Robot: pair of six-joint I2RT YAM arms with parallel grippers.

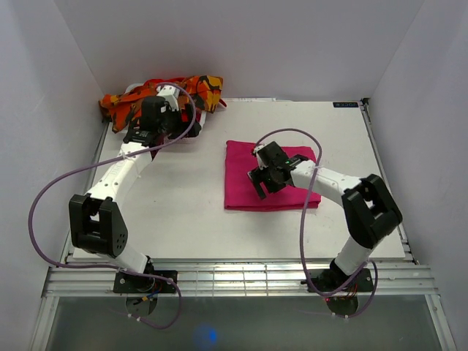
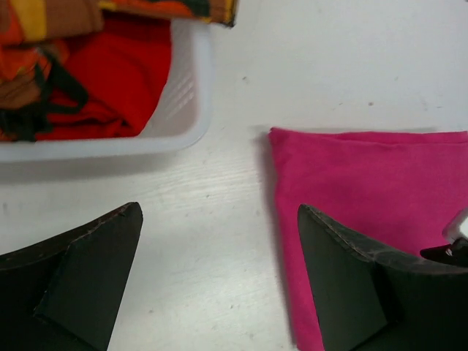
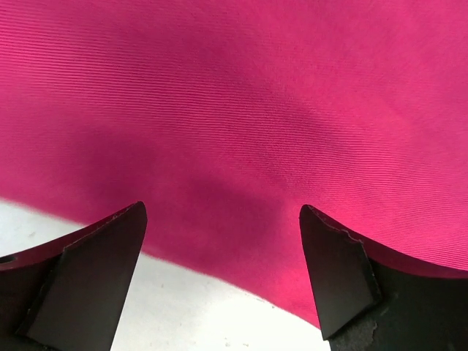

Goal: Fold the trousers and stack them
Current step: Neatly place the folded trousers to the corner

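Note:
The magenta-pink trousers lie folded into a flat rectangle at mid-table. My right gripper hovers low over their near edge, open, nothing between its fingers; the right wrist view shows pink cloth filling the frame and bare table below. The orange camouflage trousers are heaped at the back left, over a white basket. My left gripper hangs open above bare table between the basket and the pink trousers. It holds nothing.
A red cloth lies in the basket beside the camouflage trousers. White walls close the table on the left, back and right. A purple cable loops from each arm.

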